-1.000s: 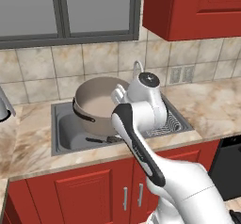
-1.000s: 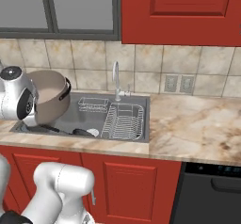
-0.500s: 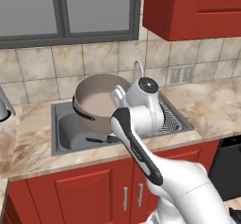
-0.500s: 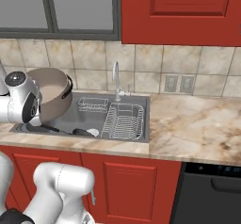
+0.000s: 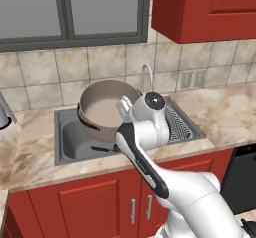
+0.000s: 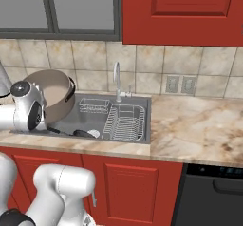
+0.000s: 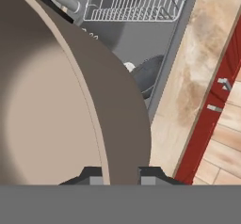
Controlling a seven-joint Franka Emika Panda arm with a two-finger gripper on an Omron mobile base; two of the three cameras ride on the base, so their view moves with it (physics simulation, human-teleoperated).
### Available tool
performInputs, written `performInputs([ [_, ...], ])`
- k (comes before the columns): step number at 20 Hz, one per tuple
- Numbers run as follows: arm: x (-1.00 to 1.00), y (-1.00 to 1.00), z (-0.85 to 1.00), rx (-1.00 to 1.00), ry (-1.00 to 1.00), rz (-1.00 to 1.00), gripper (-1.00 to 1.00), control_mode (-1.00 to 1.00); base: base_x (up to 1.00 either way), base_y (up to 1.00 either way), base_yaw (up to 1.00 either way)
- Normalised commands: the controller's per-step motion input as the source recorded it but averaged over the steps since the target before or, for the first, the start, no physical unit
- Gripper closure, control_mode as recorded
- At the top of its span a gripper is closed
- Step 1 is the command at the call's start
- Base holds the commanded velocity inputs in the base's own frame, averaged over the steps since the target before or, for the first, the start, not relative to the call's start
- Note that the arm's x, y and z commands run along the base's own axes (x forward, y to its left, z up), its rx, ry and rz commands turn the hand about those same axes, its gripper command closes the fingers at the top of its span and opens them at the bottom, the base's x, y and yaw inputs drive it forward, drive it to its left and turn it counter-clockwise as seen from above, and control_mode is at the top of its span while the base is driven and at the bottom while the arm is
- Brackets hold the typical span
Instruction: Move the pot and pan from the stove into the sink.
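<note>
gripper (image 7: 116, 178) in the hand view is clenched on the pot (image 7: 70, 115) wall, one finger inside and one outside the rim. this rim pinch is what lets the pot hang tipped rather than level. below and beyond the pot lies the sink (image 7: 136, 35) floor, with the dark pan (image 7: 148, 75) resting on it near the front wall and a wire rack (image 7: 136, 2) further along.

left base view: pot (image 5: 107, 109) is carried over the left part of the sink (image 5: 67, 142), tilted so its mouth faces forward and up toward the camera; its axis leans instead of standing vertical. the arm's wrist covers the pot's right rim. the pan handle (image 5: 102, 149) shows as a thin black line on the basin floor, running roughly left to right.

right base view: pot (image 6: 54, 97) sits at the sink's left end, mouth turned toward the arm, a dark side handle at its upper right. the pan (image 6: 83, 134) lies flat in the basin beside the rack (image 6: 124, 121), handle pointing left under the pot. judging from this, only lowering and releasing the pot remains.
</note>
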Motion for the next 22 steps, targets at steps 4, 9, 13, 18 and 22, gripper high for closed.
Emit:
performInputs([
  [4,0.09,0.01,-0.07,0.00,0.01,0.00,1.00,-1.00,0.00,0.00,0.00],
  [9,0.26,0.08,-0.30,-0.01,0.02,0.00,1.00,-1.00,0.00,0.00,0.00],
  [13,0.33,0.09,-0.38,-0.01,0.05,0.00,1.00,-1.00,0.00,0.00,0.00],
  [18,0.45,0.10,-0.29,0.00,0.04,0.00,1.00,-1.00,0.00,0.00,0.00],
  [22,0.56,0.09,-0.25,0.00,0.05,0.00,1.00,-1.00,0.00,0.00,0.00],
])
